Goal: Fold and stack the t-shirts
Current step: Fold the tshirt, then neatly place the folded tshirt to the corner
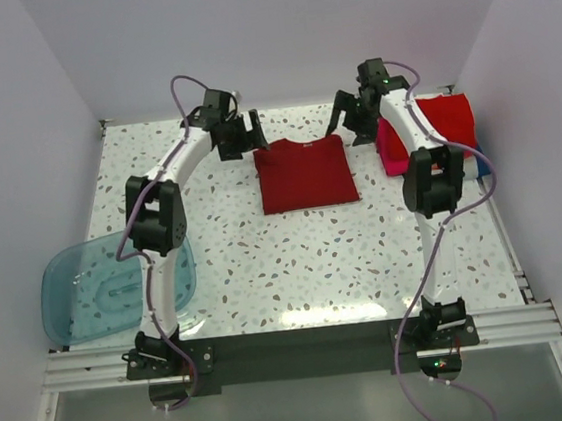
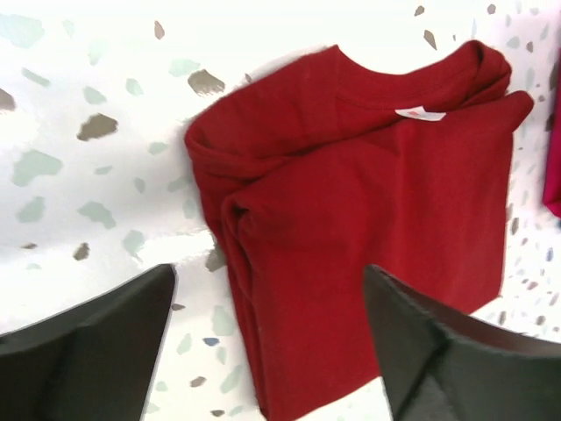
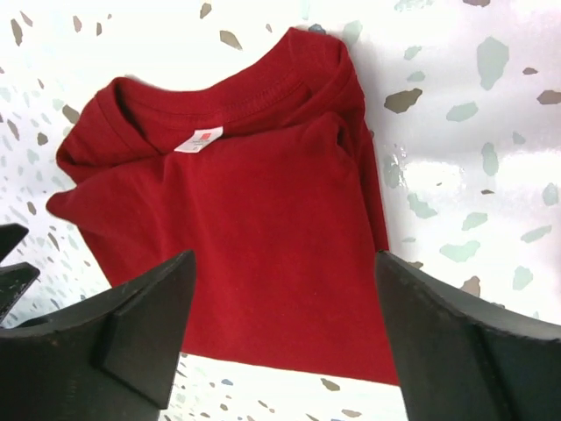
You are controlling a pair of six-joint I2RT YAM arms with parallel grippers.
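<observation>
A dark red t-shirt [image 1: 305, 173] lies folded into a rectangle at the back middle of the table, collar and white label toward the far edge. In the left wrist view this t-shirt [image 2: 368, 210] shows its folded left edge, and in the right wrist view the same t-shirt [image 3: 245, 210] shows its right edge. My left gripper [image 1: 251, 136] hovers open over the shirt's far left corner, and my right gripper [image 1: 347, 115] hovers open over its far right corner. Both the left gripper [image 2: 267, 281] and the right gripper [image 3: 285, 263] hold nothing. A stack of folded t-shirts [image 1: 439, 118], bright red over magenta [image 1: 392, 155], sits at the back right.
A translucent blue plastic tub [image 1: 98, 290] hangs over the table's left edge beside the left arm. White walls close in the back and both sides. The right arm's forearm [image 1: 416, 136] passes over the stack of folded shirts.
</observation>
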